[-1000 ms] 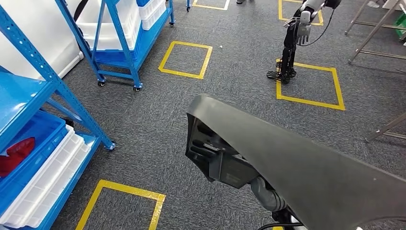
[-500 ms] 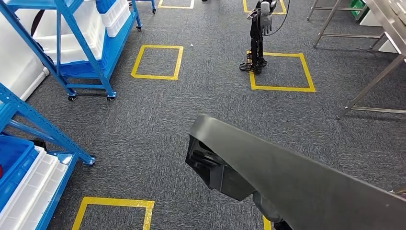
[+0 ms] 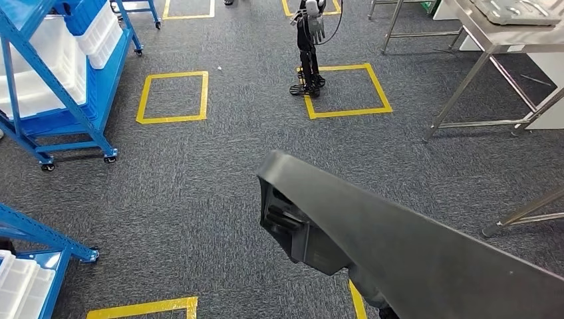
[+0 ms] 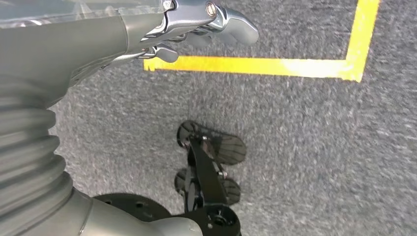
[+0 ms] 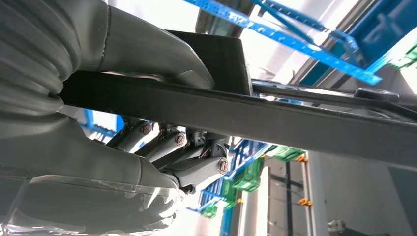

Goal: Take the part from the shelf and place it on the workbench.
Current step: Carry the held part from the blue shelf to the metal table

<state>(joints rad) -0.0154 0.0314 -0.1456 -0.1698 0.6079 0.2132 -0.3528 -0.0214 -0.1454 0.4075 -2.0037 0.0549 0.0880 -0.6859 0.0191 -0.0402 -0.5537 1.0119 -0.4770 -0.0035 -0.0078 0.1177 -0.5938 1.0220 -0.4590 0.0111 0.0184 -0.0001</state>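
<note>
Grey carpeted floor is marked with yellow tape squares; a wheeled blue shelf rack and a steel workbench are stood on it.

Grey carpet marked with yellow tape squares, blue wheeled shelving, steel-legged table.

The long dark part I carry runs out past the lower right corner of my head view, so its far end is cut off, and it covers my right hand there. From my right wrist, the part's edge hides the ends of my fingers. My left hand is cropped at the frame's edge, its fingertips blurred. The bench is cut off at the corner, and what lies on it is too small to tell.
</note>
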